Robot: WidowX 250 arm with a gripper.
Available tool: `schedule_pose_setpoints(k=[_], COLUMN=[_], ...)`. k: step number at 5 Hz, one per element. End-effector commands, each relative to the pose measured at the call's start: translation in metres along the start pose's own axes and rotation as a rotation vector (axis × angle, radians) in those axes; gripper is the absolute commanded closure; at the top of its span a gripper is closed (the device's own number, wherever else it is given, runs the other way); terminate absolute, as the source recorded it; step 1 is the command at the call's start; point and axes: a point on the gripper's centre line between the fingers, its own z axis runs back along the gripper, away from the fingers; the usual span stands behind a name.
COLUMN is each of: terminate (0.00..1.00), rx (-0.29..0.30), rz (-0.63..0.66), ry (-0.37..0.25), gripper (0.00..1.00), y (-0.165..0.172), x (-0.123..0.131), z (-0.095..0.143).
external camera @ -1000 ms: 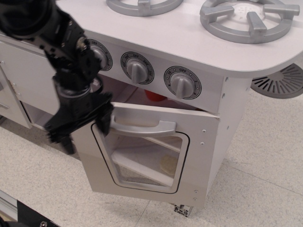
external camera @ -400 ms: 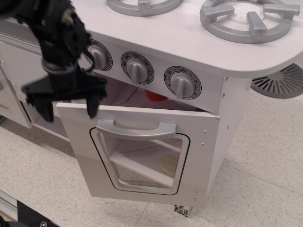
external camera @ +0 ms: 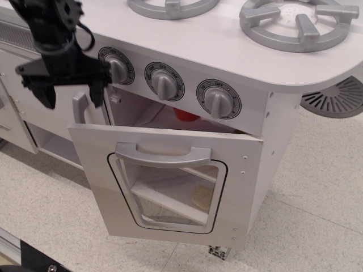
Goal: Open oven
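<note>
At upper left, gripper (external camera: pixel 68 90) raised higher and farther left than 0.4 s earlier, now clear of the door's top edge; fingers spread apart, released, grasping nothing. Vertical grey cabinet handle (external camera: pixel 79 107) newly uncovered beneath it. Centre, below three knobs (external camera: pixel 164 81): oven (external camera: pixel 170 181), white, door unchanged, swung partly ajar from the left; wide grey handle (external camera: pixel 163 154) above rounded clear window (external camera: pixel 173 192); red object (external camera: pixel 185 114) glimpsed inside.

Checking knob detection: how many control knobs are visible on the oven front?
3, in a row on the panel above the oven door: left knob beside the gripper, middle knob, right knob. The arm may hide more further left.
</note>
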Motion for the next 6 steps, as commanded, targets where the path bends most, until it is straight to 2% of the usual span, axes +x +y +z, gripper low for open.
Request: schedule_pose_setpoints(k=[1,2,3,4,5,6], terminate=[0.00,0.00,0.00,0.00,0.00,0.00], rx=[-0.016,-0.005,-0.019,-0.044,-0.081,-0.126], rz=[-0.011,0.025,0.017,-0.020,0.032,0.117], ry=[0.018,0.004,0.000,0.061,0.073,0.146], gripper=[0.00,0.00,0.00,0.00,0.00,0.00], y=[-0.019,-0.033,-0.040,-0.044,-0.048,-0.060], x=[0.020,0.005,-0.015,-0.037,-0.060,-0.087], z=[-0.028,-0.044,-0.049,-0.047,-0.039,-0.032])
